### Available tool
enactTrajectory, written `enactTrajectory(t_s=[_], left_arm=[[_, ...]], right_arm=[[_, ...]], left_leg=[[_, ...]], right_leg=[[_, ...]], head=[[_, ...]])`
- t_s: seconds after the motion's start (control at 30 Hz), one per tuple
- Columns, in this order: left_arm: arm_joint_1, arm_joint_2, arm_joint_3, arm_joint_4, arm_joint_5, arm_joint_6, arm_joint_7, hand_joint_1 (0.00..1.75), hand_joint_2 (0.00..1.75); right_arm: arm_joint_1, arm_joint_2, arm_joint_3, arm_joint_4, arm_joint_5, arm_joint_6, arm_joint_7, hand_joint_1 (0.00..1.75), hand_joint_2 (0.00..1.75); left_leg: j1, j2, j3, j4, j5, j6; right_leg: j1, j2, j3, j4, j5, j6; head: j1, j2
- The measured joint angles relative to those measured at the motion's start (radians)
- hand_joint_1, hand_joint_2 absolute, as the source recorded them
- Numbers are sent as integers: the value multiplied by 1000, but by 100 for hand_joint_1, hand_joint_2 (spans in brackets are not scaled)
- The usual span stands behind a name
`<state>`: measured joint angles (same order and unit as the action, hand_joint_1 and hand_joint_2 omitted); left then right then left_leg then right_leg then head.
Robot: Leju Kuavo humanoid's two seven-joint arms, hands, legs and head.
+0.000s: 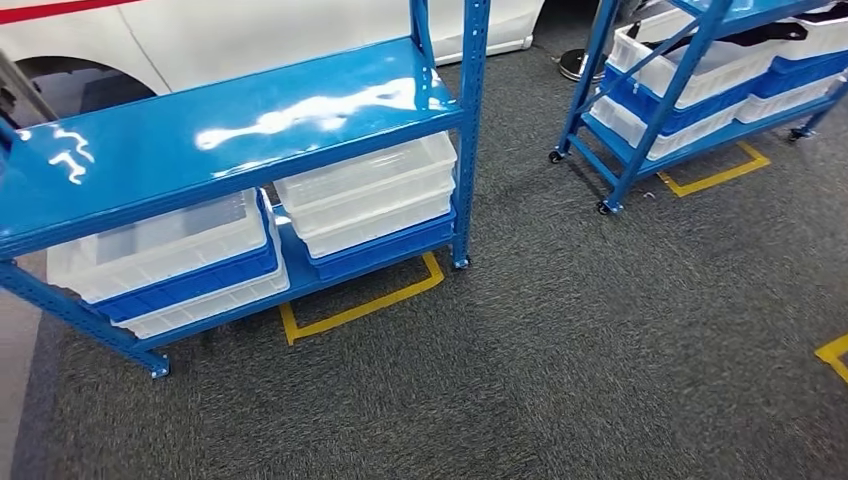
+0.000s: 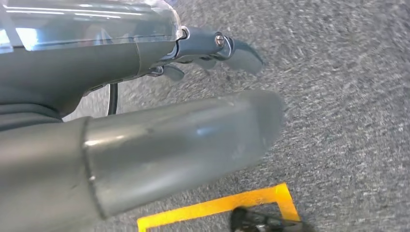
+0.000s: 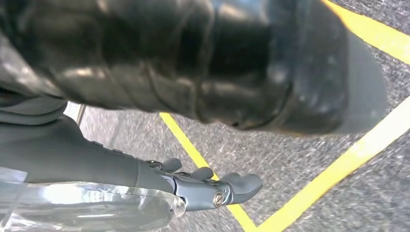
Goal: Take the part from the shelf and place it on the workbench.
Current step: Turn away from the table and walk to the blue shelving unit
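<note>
Grey carpet (image 1: 560,380) under me, marked with yellow tape outlines (image 1: 360,308). White car body (image 1: 260,35) behind the racks. White and blue bins (image 1: 170,262) stacked at the lower level's left end; a second stack (image 1: 372,205) at its right end. More bins (image 1: 700,85) on the far rack.

My left hand (image 2: 159,96) has a thick matte-grey thumb, a clear glossy cover over its back, and blue-grey fingers (image 2: 241,55) pinned by a slotted screw. My right hand (image 3: 193,186) matches it: same clear cover, same screw, dark grey ribbed cover behind.
</note>
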<state>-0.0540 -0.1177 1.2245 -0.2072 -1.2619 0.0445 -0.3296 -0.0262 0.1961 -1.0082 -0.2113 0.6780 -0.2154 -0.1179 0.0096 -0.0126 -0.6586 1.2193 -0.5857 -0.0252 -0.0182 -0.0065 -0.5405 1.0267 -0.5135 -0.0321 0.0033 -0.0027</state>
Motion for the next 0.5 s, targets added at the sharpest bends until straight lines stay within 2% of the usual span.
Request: enactTrajectory(t_s=[0.03,0.07,0.1,0.13,0.17,0.23,0.27,0.33,0.37,0.4,0.43,0.47,0.5], left_arm=[[0,0,0,0,0,0,0,0,0],[1,0,0,0,0,0,0,0,0],[3,0,0,0,0,0,0,0,0],[5,0,0,0,0,0,0,0,0],[5,1,0,0,0,0,0,0,0],[3,1,0,0,0,0,0,0,0],[2,1,0,0,0,0,0,0,0],[5,1,1,0,0,0,0,0,0],[7,1,1,0,0,0,0,0,0],[7,1,1,0,-1,0,0,0,0],[7,1,1,0,-1,0,-1,0,0],[5,1,1,0,-1,0,-1,0,0],[4,1,1,0,-1,0,-1,0,0]], right_arm=[[1,0,0,0,0,0,0,0,0],[0,0,0,0,1,0,0,0,0],[-1,0,0,0,1,1,0,0,0],[-2,0,0,0,2,1,0,0,0],[-2,0,0,0,2,1,0,0,0],[-3,0,0,0,2,1,0,0,0],[-4,0,0,0,3,1,0,0,0],[-10,0,0,0,3,1,0,0,0],[-11,0,0,0,4,1,1,0,0],[-12,0,0,0,4,1,1,0,0],[-11,0,0,0,5,1,1,0,0],[-9,-1,0,0,5,1,2,0,0],[-7,-1,0,0,6,1,3,0,0]], left_leg=[[1,4,-26,53,-18,-2],[2,7,-37,77,-18,-3],[2,9,-27,59,2,-3],[2,16,3,3,37,0],[0,35,42,-73,71,5],[-9,71,100,-184,107,19],[-13,80,108,-204,108,26],[-15,63,107,-210,108,37],[-12,53,109,-216,111,42],[-9,43,113,-222,115,49],[-6,33,117,-228,119,55],[-5,23,118,-230,122,58],[-4,12,117,-230,123,61]], right_leg=[[2,-15,0,0,-1,-1],[3,-30,1,0,-3,-2],[4,-42,3,1,-5,-1],[4,-54,7,1,-8,1],[5,-65,12,1,-11,3],[9,-85,19,1,-17,11],[10,-94,21,1,-19,16],[13,-109,27,-3,-21,24],[12,-102,30,0,-26,30],[11,-83,27,15,-39,34],[9,-57,12,51,-64,38],[6,-27,-15,108,-95,40],[5,-9,-50,177,-126,41]], head=[[0,0],[0,0],[0,0],[0,0],[0,0],[0,0],[0,0],[0,0],[0,0],[1,0],[1,0],[2,0],[2,0]])
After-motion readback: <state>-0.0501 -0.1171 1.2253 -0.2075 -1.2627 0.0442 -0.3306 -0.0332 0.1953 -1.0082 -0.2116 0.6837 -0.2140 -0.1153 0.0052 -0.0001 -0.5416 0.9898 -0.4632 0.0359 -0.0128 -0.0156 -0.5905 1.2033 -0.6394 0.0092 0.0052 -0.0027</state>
